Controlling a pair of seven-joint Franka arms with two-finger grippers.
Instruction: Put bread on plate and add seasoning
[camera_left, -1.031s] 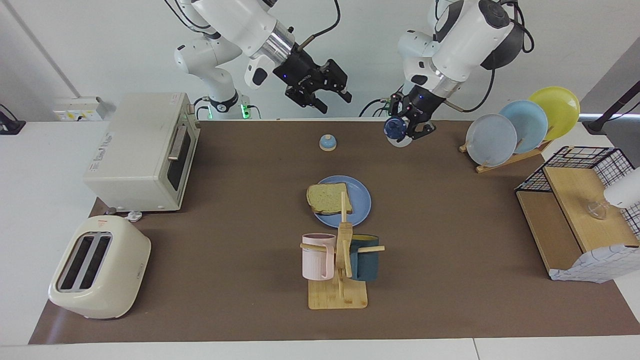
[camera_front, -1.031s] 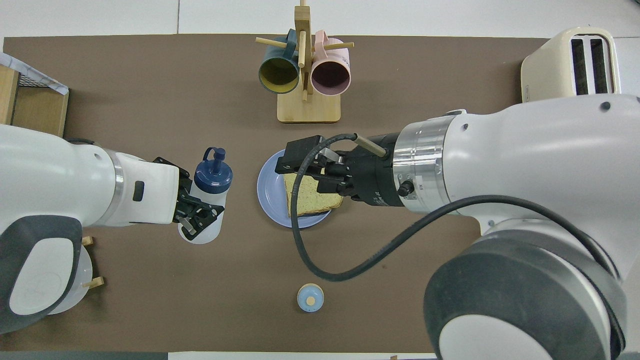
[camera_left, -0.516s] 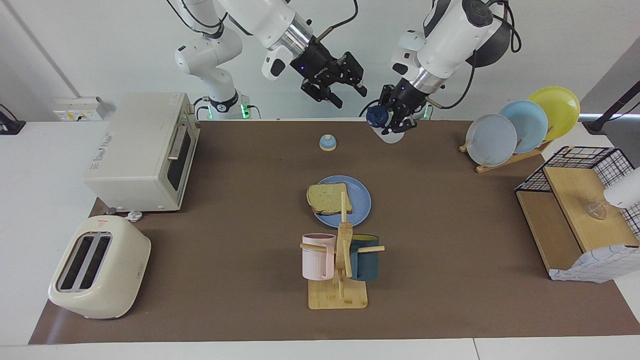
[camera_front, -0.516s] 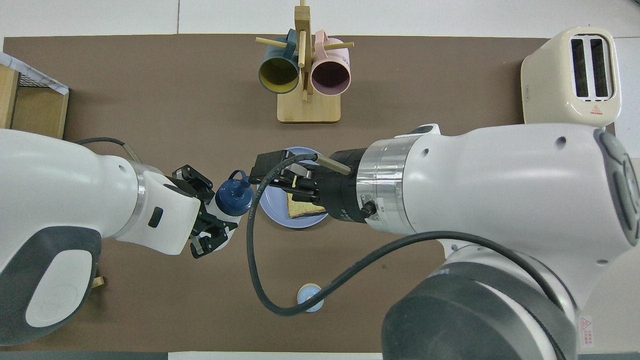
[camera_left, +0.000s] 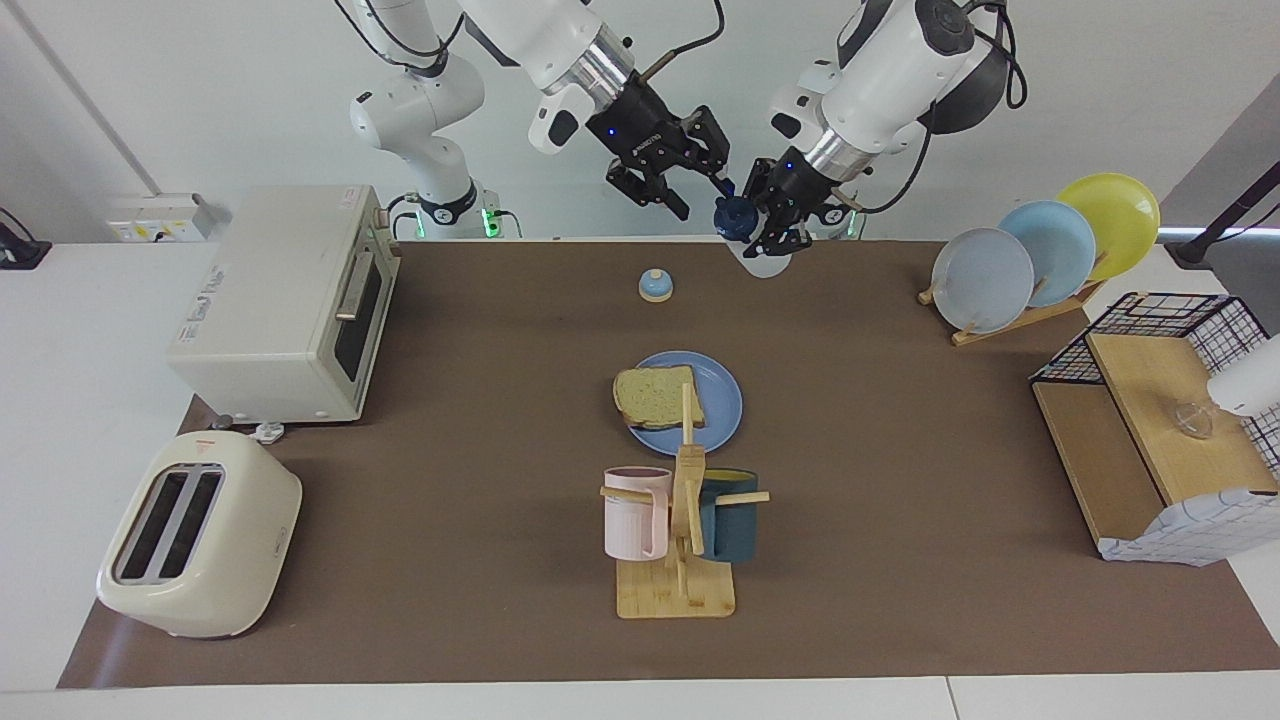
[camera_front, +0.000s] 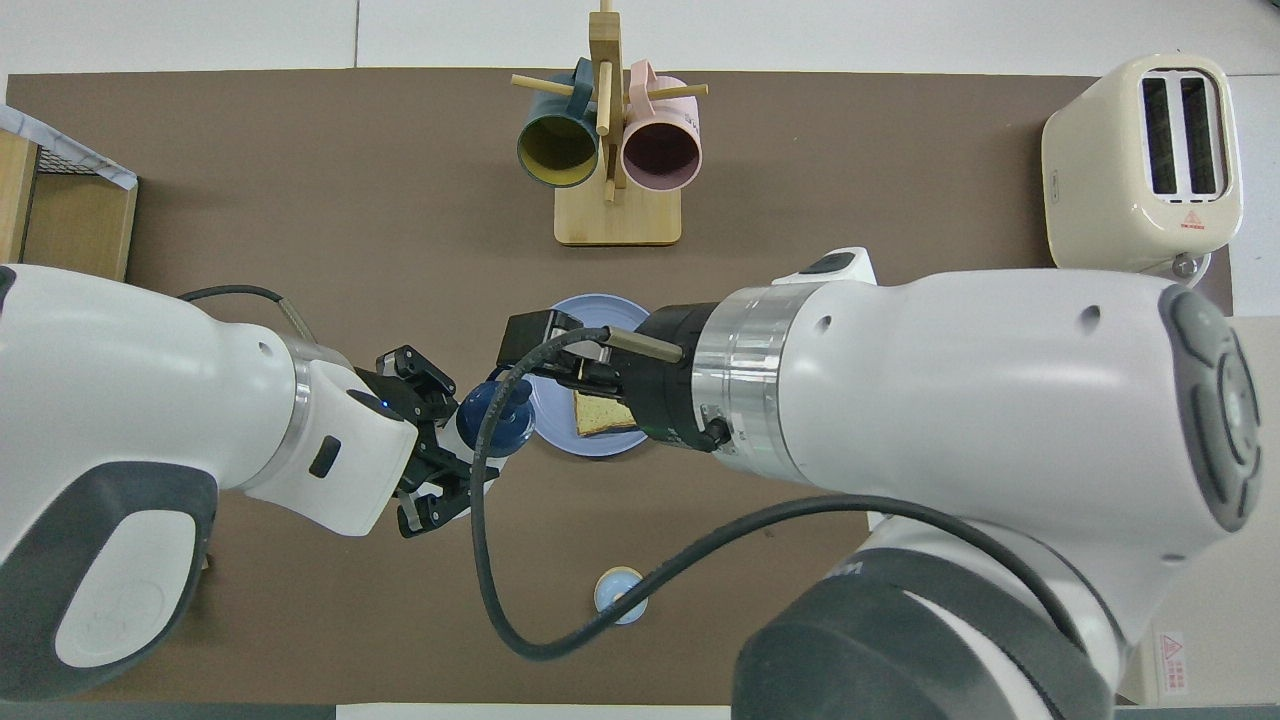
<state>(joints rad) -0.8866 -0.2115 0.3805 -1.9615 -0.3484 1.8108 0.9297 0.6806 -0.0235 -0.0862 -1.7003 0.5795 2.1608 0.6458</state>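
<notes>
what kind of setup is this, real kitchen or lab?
Most likely a lab bench dressed as a kitchen. A toaster, a small oven, a mug rack and a plate rack sit spread out on a brown mat over white tables, with bare walls.

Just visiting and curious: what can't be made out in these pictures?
- Overhead view: the right arm covers most of the plate and the bread.
- Overhead view: its cable crosses the bell.
- Facing view: whether the right arm's jaws touch the cap of the seasoning bottle, held by the left arm, is too small to tell.
</notes>
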